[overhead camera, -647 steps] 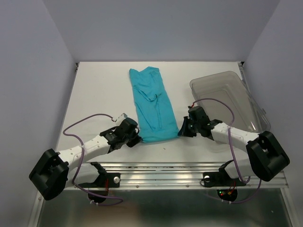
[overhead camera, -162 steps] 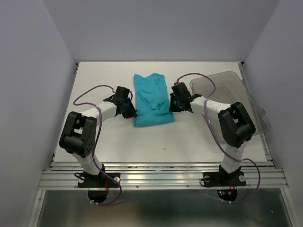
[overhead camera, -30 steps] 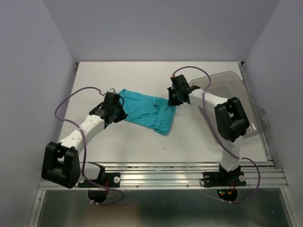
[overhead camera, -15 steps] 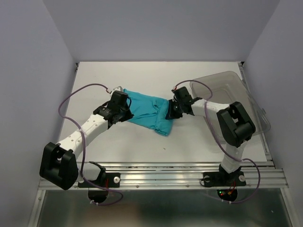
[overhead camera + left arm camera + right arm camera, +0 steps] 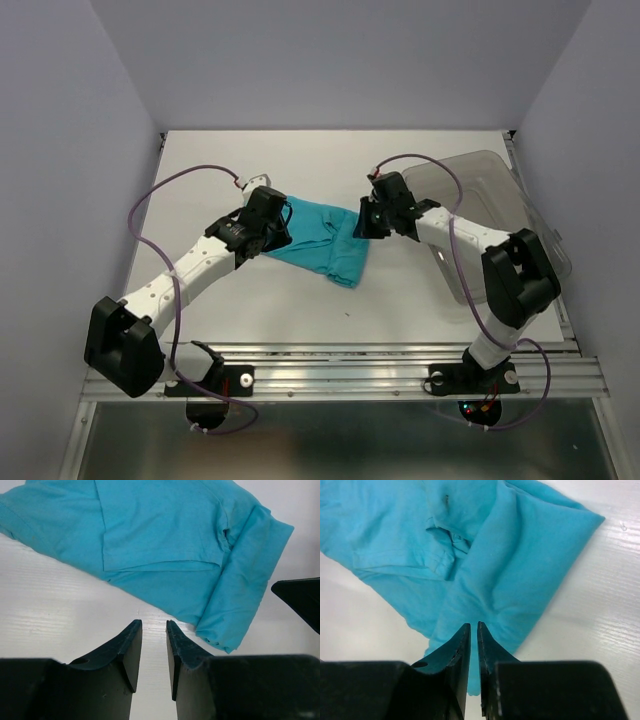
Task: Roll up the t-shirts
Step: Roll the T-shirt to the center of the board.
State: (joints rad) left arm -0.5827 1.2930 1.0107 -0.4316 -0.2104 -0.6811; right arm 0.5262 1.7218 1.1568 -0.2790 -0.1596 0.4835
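The t-shirt has settled flat on the middle of the tabletop, folded but not yet rolled. The left hand has just released it and is now spread and empty beside its edge. The right hand hovers empty over the opposite edge, so rolling looks next.

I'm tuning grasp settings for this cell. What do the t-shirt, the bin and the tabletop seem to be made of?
The t-shirt: thin soft knit, likely cotton, matte; it creases and folds limply. The bin: smooth grey-tinted clear plastic; the white surface shows through. The tabletop: hard white board with faint grain lines, laminate or painted wood, unclear.
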